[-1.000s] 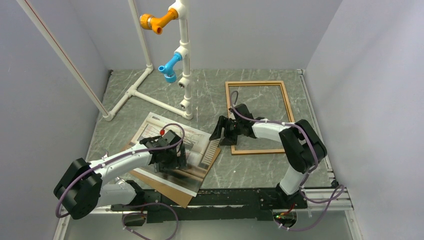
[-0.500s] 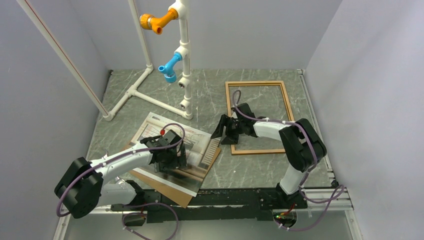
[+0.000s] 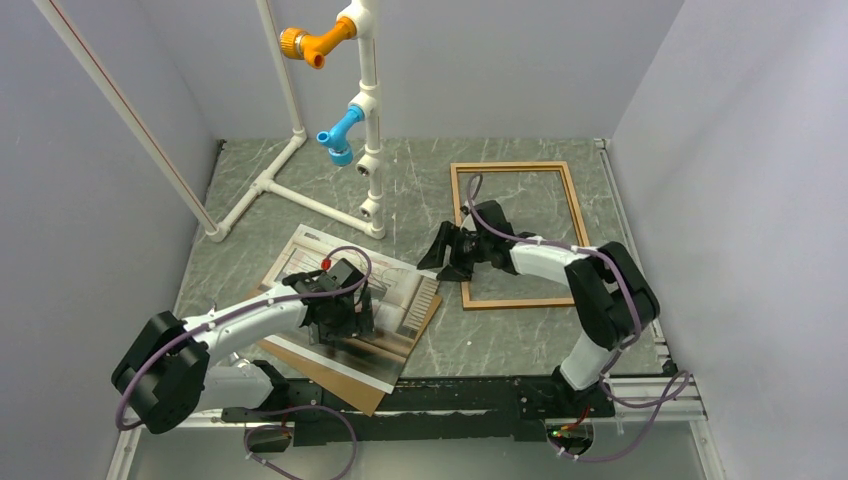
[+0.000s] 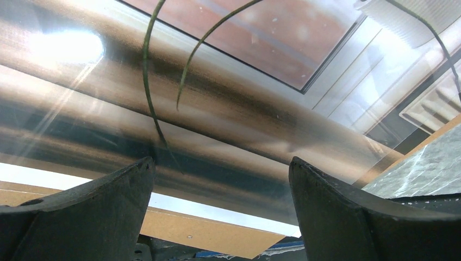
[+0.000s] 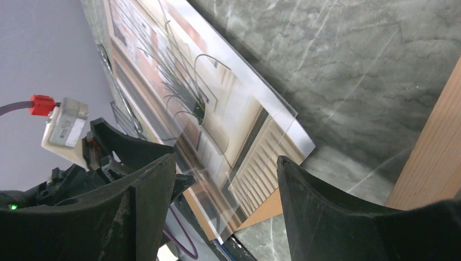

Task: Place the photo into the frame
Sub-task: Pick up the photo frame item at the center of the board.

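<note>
The photo (image 3: pixel 402 305) lies face up at the near left of the green marbled surface (image 3: pixel 420 190), turned at an angle and resting on a brown backing board (image 3: pixel 366 400) whose edge shows past its near and right sides. It is outside the frame (image 3: pixel 578 215), which lies flat and only a narrow gap away on the right half of the surface, with the marbled surface visible through its opening.

The left tool (image 3: pixel 345 310) is low over the near part of the photo with its jaws spread wide. In the left wrist view, the left tool (image 4: pixel 220 168) frames the glossy, blurred print (image 4: pixel 228 98) between its two dark fingers (image 4: pixel 98 201). I cannot tell whether they touch it.

The right tool (image 3: pixel 445 255) is just beside the left rail of the frame, between the frame and the photo, with its jaws partly spread and nothing between them. Its wrist view (image 5: pixel 225 163) looks across the surface at the right corner of the photo (image 5: pixel 217 130), with the left arm beyond.

A white pipe stand (image 3: pixel 365 120) with orange and blue fittings stands at the back.
</note>
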You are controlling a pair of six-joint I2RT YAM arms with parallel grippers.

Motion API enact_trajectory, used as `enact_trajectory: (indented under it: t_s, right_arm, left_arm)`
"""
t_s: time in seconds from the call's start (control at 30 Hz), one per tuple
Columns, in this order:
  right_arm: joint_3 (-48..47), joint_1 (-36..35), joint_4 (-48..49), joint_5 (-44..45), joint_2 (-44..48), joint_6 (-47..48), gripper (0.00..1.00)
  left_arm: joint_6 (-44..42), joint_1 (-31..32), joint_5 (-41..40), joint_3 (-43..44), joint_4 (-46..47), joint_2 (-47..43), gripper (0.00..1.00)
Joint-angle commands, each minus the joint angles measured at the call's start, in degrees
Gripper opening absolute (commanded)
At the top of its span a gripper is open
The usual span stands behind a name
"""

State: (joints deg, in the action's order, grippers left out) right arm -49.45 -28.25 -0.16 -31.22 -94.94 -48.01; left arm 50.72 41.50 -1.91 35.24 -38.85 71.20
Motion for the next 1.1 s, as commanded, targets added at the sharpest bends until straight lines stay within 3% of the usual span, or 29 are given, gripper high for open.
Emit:
enact_trajectory:
  t_s: [0.0,0.5,0.7,0.93,1.07]
  right_arm:
    - [-0.74,0.11,6.81,-3.5,-3.84,-1.78,0.7]
    - [-0.16,0.34,10.64,-3.35,-10.1,-2.79,0.69]
    - [7.15,1.26,28.07,-9.48,-11.58,-11.89,0.65]
    - [12.72,0.96,52.79,-14.55,-16.32,-24.33,0.47]
    - [12.56,0.07,56.98,-15.03,-17.45,-26.1,0.41]
  left_arm:
    - [0.35,0.37,-1.0,-3.67,4.41,3.21,0.98]
    - [0.57,0.39,-0.86,-3.87,4.3,2.66,0.98]
    - [0.61,0.39,-0.99,-3.86,4.05,2.32,0.98]
    - [0.88,0.47,-1.03,-3.79,3.72,2.31,0.98]
    - [0.87,0.49,-0.95,-3.6,3.64,1.74,0.98]
